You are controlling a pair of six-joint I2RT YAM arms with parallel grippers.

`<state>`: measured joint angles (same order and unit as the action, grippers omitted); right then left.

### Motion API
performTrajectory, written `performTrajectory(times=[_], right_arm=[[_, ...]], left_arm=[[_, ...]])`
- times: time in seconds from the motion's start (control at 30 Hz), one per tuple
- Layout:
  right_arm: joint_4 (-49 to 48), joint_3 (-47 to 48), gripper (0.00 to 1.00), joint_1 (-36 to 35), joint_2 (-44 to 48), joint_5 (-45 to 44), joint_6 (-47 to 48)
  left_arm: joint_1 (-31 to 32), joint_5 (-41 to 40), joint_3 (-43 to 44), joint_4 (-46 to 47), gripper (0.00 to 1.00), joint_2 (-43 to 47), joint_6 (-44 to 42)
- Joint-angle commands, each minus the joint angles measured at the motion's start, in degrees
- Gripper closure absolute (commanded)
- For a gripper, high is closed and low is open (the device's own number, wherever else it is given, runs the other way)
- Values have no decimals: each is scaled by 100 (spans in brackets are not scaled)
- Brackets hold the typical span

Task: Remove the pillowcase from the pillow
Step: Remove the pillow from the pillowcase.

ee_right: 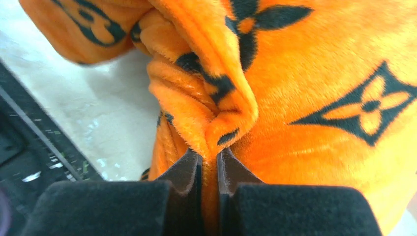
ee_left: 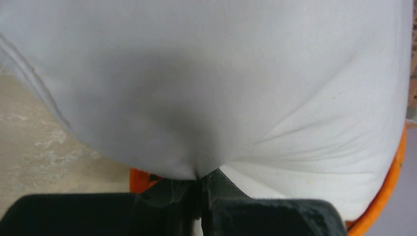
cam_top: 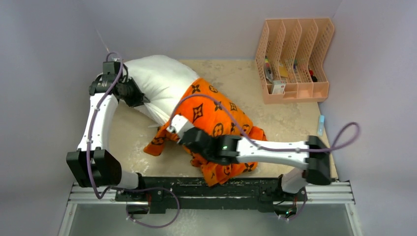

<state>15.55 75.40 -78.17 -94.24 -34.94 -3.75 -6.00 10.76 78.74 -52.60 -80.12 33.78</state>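
The white pillow (cam_top: 160, 83) lies slanted at the back left of the table, its far half bare. The orange pillowcase (cam_top: 216, 115) with black motifs covers its near half and bunches toward the front edge. My left gripper (cam_top: 143, 100) is shut on a pinch of the pillow (ee_left: 221, 88) at its bare left side; the white cloth puckers into the jaws of the left gripper (ee_left: 201, 178). My right gripper (cam_top: 169, 129) is shut on a fold of the pillowcase (ee_right: 314, 98) near its open edge, plush fabric squeezed between the tips of the right gripper (ee_right: 209, 156).
A peach plastic file rack (cam_top: 293, 59) with small items stands at the back right. A small blue item (cam_top: 321, 125) lies at the right table edge. The black mounting rail (cam_top: 211, 189) runs along the front. Grey walls close in on the left, back and right.
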Motion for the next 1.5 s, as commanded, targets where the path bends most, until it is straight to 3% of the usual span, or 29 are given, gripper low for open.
performTrajectory(times=[0.0,0.03,0.07,0.17,0.57,0.7,0.83,0.87,0.97,1.13,1.23,1.27,1.37,1.47], right_arm=[[1493,-974,100,127,1485,2036,-700],[1872,-996,100,337,1552,3052,-913],[2321,-908,100,454,1445,3409,-1054],[3233,-886,100,132,1077,3223,-1491],[2829,-1931,100,55,2713,5797,-1188],[2968,-1915,100,61,2894,6100,-1160],[2393,-1744,100,56,3463,6342,-1080],[2408,-1754,100,56,3601,6002,-1115],[3282,-1417,99,67,3683,3735,-1536],[2303,-1299,94,64,3689,3047,-1363],[1615,-1304,99,65,3340,2241,-1414],[1531,-1277,100,65,3163,1835,-1493],[1291,-1191,100,126,2719,1213,-1499],[840,-1156,100,427,2562,1701,-1404]], left_arm=[[-279,-383,1003,1065,100,-367,16],[-328,-343,1256,1025,100,-515,63],[-343,-284,1547,966,100,-700,89],[-340,-436,2485,655,100,-1159,68],[-485,-1059,2529,824,100,-1713,-66],[-499,-1059,2777,815,100,-1868,-63],[-505,-1263,2750,781,100,-1857,-133],[-519,-1289,2722,761,100,-1834,-161],[-531,-1116,2421,806,100,-1686,-197],[-468,-488,990,1362,100,-992,39],[-208,-263,25,1540,100,-495,57],[-128,-202,-264,1569,96,-315,97],[-42,226,-1225,1744,53,277,336],[-34,536,-2180,2017,40,992,648]])
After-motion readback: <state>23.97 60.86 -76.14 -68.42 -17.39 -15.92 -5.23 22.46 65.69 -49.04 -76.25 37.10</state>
